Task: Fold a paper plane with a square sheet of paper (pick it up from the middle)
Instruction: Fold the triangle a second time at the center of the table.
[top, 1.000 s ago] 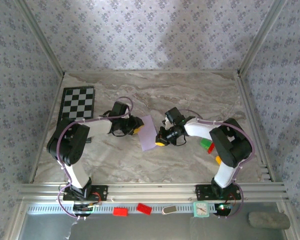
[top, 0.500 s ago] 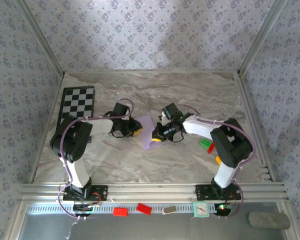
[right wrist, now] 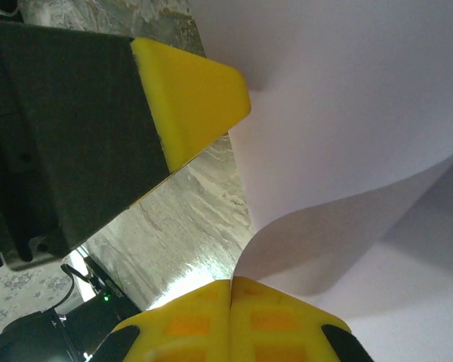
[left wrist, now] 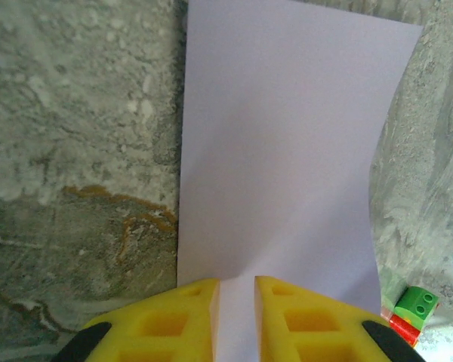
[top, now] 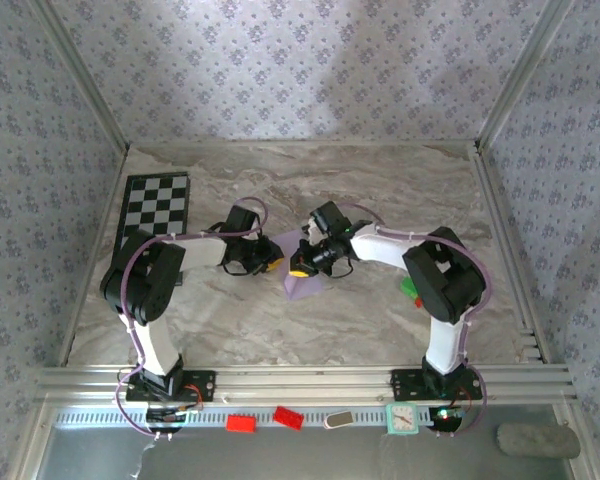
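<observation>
- Left gripper (left wrist: 236,290): fingers a narrow gap apart, square sheet of paper (left wrist: 287,151) running into that gap; possibly not yet clamped.
- Right gripper (right wrist: 231,290): fingers pressed together, pinching the sheet's curled edge.

Marbled table (top: 380,190) is carrying several things right now.
A black-and-white checkerboard (top: 156,205) is lying flat at the far left. The square sheet of paper (top: 302,284) is sitting mid-table, one side curling up off the stone. Over on the right, green and red blocks (top: 411,290) are resting together, well apart from the board.
</observation>
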Tool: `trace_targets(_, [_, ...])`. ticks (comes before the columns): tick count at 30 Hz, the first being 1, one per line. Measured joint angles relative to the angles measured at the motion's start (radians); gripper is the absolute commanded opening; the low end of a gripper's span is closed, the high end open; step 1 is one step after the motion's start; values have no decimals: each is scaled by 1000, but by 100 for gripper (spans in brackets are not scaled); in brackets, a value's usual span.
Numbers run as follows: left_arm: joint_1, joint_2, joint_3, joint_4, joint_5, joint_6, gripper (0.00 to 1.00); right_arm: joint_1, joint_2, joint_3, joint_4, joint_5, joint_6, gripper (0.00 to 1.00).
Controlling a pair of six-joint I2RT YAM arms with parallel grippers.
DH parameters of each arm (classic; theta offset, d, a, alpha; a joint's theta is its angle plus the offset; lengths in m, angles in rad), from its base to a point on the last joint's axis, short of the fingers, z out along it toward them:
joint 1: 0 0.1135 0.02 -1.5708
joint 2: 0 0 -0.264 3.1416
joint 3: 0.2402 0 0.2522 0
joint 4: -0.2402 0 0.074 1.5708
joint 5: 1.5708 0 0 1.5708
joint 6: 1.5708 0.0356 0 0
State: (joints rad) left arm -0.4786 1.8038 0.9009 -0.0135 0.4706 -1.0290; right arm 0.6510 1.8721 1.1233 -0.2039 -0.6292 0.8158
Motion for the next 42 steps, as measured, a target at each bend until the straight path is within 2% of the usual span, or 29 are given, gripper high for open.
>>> trace_targets(42, [0, 1, 0, -2, -3, 0, 19, 13, 82, 28, 26, 46, 34, 0])
